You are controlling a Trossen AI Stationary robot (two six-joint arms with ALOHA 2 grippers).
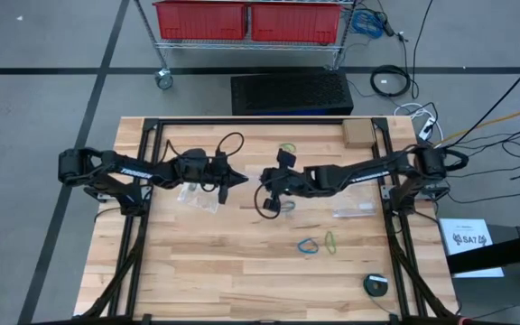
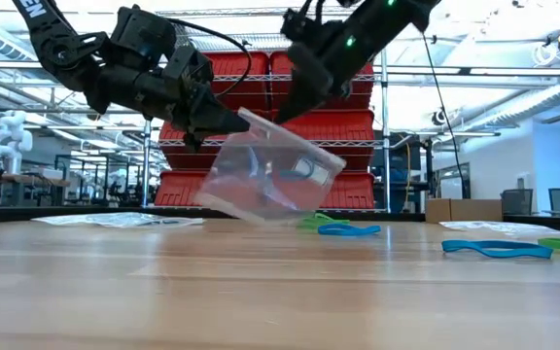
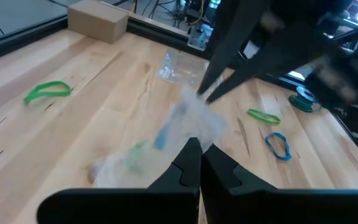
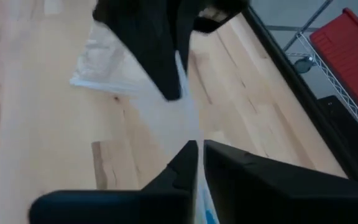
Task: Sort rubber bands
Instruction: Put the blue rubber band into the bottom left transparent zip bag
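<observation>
A clear plastic bag (image 2: pixel 270 180) with blue and teal rubber bands inside hangs tilted over the table's middle, between both grippers. My left gripper (image 1: pixel 245 179) is shut on its upper corner. My right gripper (image 1: pixel 264 180) is slightly open at its top edge close by. Loose rubber bands lie flat on the wood: a green one (image 1: pixel 287 147) at the far side, and a blue one (image 1: pixel 308 246) with a green one (image 1: pixel 330 241) at the near right. Another blue one (image 1: pixel 283 206) lies under the right gripper. My left gripper pinches the bag's upper corner (image 2: pixel 244 119) between its two fingers, coming from the table's left and slanting slightly down. The bag hangs tilted below the fingers; whether its lower end touches the table I cannot tell. My right gripper is at the bag's top edge (image 4: pixel 189 127) with its two fingers slightly parted, slanting down from the table's right, a little way from the left gripper's fingers (image 4: pixel 160 56). Only the left gripper holds the bag.
Other clear bags lie flat at the left (image 1: pixel 199 195) and at the right (image 1: pixel 355 209). A cardboard box (image 1: pixel 357 134) stands at the far right, and a dark round object (image 1: pixel 376 283) at the near right. Black frame rails run along the table's sides.
</observation>
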